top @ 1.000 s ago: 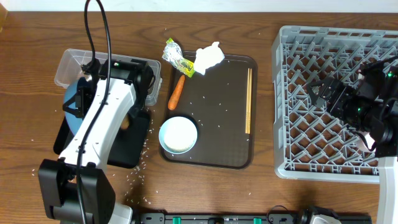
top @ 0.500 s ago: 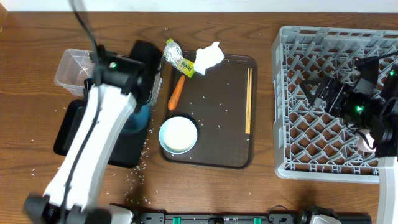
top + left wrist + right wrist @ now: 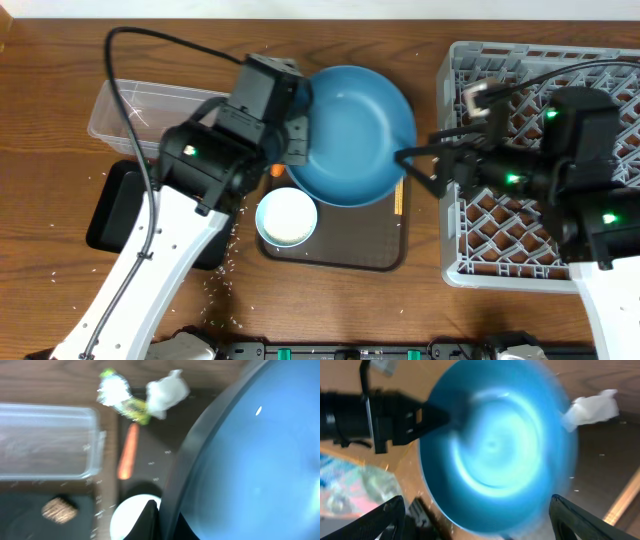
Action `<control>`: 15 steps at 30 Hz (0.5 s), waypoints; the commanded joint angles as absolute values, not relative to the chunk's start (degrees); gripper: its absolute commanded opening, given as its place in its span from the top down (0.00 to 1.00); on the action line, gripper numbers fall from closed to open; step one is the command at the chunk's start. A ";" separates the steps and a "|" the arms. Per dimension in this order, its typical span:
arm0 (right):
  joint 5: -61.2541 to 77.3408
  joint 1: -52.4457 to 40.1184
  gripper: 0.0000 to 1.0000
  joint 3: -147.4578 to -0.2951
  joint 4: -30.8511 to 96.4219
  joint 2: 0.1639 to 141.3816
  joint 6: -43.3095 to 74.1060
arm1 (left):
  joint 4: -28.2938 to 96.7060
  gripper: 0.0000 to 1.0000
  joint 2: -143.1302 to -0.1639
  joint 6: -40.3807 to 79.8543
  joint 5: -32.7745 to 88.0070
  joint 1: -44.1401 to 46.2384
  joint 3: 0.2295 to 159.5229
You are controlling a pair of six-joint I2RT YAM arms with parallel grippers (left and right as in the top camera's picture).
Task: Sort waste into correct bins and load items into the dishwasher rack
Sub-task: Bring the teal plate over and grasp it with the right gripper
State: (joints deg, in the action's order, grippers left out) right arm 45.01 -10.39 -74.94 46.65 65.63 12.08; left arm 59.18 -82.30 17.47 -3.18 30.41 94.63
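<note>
since a second ago the left claw (image 3: 293, 140) has carried the blue plate (image 3: 355, 135) away from the clear tub (image 3: 130, 105) and black tray (image 3: 105, 215) at the left of the overhead frame, and it now holds the plate by its left rim, clamped, up over the top half of the brown serving tray (image 3: 350, 250) in the middle

the right claw (image 3: 408, 165) has swung out from over the dishwasher rack (image 3: 470, 80) at the right, and its fingers stand wide apart just beside the plate's right edge; we cannot tell whether they touch it

we read this as a handover: the plate is on its way to the rack but not yet in it, and the right claw has yet to close on the rim before the left can let go

in the left wrist view the carrot (image 3: 128, 457), wrapper (image 3: 120, 397) and tissue (image 3: 165, 395) lie unsorted at upper left, while the brown lump (image 3: 59, 509) sits in the black tray at lower left

the white bowl (image 3: 288, 217) and chopsticks (image 3: 399, 200) wait on the serving tray
</note>
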 commanded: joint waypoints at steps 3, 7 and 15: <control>24.73 -15.31 0.17 -74.94 47.77 66.19 13.04 | 58.15 0.94 -81.93 16.32 -0.62 32.58 95.37; 15.66 -15.66 0.17 -74.94 49.71 66.43 14.52 | 58.24 0.94 -81.93 16.27 -0.64 32.60 95.37; 15.07 -15.68 0.17 -74.94 49.56 66.83 11.94 | 58.57 0.94 -81.30 14.63 -1.76 32.60 95.39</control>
State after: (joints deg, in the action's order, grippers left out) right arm 18.06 -15.03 -74.94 49.47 66.39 12.84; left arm 58.87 -82.30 15.38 -1.89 32.53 94.63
